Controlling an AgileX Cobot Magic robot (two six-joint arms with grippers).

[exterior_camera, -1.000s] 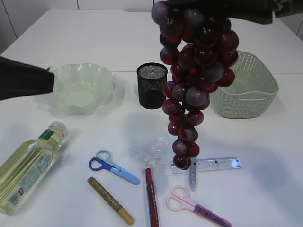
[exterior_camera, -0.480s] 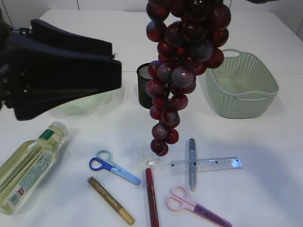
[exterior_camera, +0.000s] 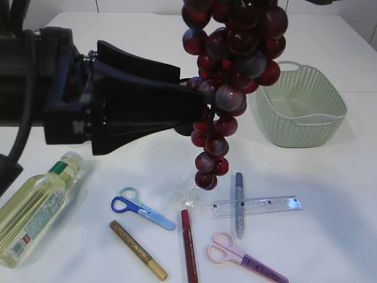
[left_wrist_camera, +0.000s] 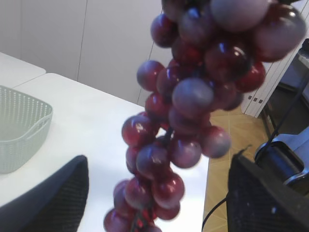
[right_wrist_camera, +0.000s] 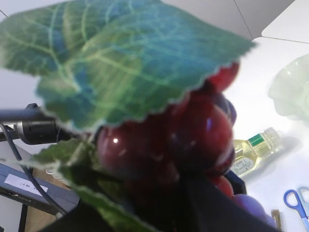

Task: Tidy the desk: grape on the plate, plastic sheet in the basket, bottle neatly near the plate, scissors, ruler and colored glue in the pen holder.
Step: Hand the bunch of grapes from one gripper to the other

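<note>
A bunch of dark red grapes [exterior_camera: 227,88] is held high above the counter [exterior_camera: 330,236], hanging from the top edge of the exterior view, its lowest grapes dangling over a crumpled plastic sheet [exterior_camera: 179,186]. The right pincer is hidden behind green leaves [right_wrist_camera: 116,58] and fruit in its own wrist view, so its grip can only be inferred: the bunch hangs from it and it appears closed on the stem end, though the fingers themselves cannot be made out. The left pincer [left_wrist_camera: 154,193] is spread wide, one dark finger [left_wrist_camera: 48,203] seen on each side of the hanging bunch in the left wrist view, nothing clamped between them; in the exterior view its black body [exterior_camera: 112,103] is seen reaching in from the left, up to the grapes. A green basket [exterior_camera: 300,106] is seen at the right rear. On the counter in front, an oil bottle [exterior_camera: 35,206] lies on its side at the left, blue scissors [exterior_camera: 141,207] lie beside a gold glue pen [exterior_camera: 137,249] and a red glue pen [exterior_camera: 188,244], a silver glue pen [exterior_camera: 238,203] is laid across a clear ruler [exterior_camera: 259,206], and pink scissors [exterior_camera: 244,256] lie nearest the front edge.
</note>
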